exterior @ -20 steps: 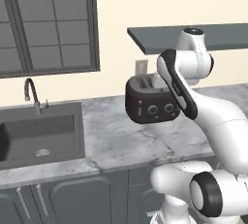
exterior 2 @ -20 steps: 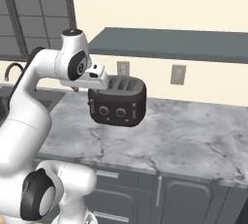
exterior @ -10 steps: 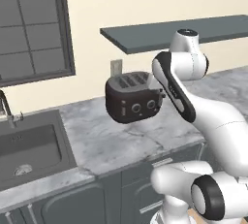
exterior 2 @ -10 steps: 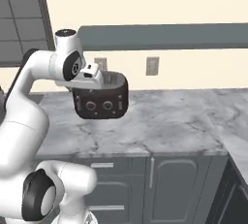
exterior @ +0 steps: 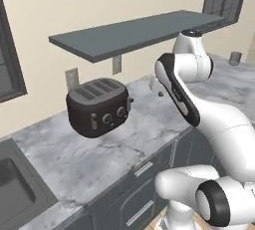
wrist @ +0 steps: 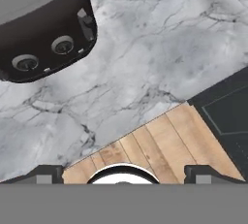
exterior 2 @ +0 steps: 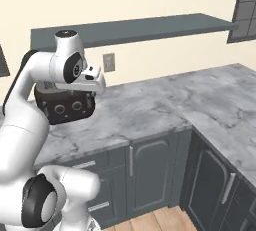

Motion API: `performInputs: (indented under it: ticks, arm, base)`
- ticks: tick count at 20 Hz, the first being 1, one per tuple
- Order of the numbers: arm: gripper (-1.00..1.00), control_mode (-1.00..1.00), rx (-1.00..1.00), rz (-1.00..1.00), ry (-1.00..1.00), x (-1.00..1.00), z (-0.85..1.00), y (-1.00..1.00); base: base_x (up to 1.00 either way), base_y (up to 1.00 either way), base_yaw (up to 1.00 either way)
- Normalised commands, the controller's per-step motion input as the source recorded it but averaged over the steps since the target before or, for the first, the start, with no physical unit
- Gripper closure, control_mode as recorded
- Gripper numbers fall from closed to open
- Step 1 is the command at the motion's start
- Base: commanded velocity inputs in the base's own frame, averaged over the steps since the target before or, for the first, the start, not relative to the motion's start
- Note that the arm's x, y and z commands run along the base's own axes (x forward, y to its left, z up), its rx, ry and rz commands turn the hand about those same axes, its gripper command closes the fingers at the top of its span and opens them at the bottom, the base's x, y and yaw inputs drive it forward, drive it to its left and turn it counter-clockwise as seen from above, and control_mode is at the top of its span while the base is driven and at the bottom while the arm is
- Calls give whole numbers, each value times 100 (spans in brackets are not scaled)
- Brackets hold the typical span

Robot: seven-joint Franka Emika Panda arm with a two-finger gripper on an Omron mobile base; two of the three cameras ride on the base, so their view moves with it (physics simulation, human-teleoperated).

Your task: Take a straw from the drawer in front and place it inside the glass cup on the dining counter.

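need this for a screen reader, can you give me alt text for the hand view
Looking down past the open, empty tool at a grey veined marble counter, with a dark toaster standing on it at upper left. Below the counter's edge lie a wooden floor and a dark cabinet at right.

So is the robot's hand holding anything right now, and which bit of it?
Nothing. The gripper is open and empty, with just the counter and the toaster under it.
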Motion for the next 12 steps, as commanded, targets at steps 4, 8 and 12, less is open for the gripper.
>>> performInputs:
  ticks: [4, 8, 12]
  arm:
    - [-100, 100, 0, 0, 0, 0, 0, 0]
    - [-100, 100, 0, 0, 0, 0, 0, 0]
    - [-100, 100, 0, 0, 0, 0, 0, 0]
  base:
    - [-33, 27, -47]
    - [-50, 30, -36]
    - [-56, 23, -30]
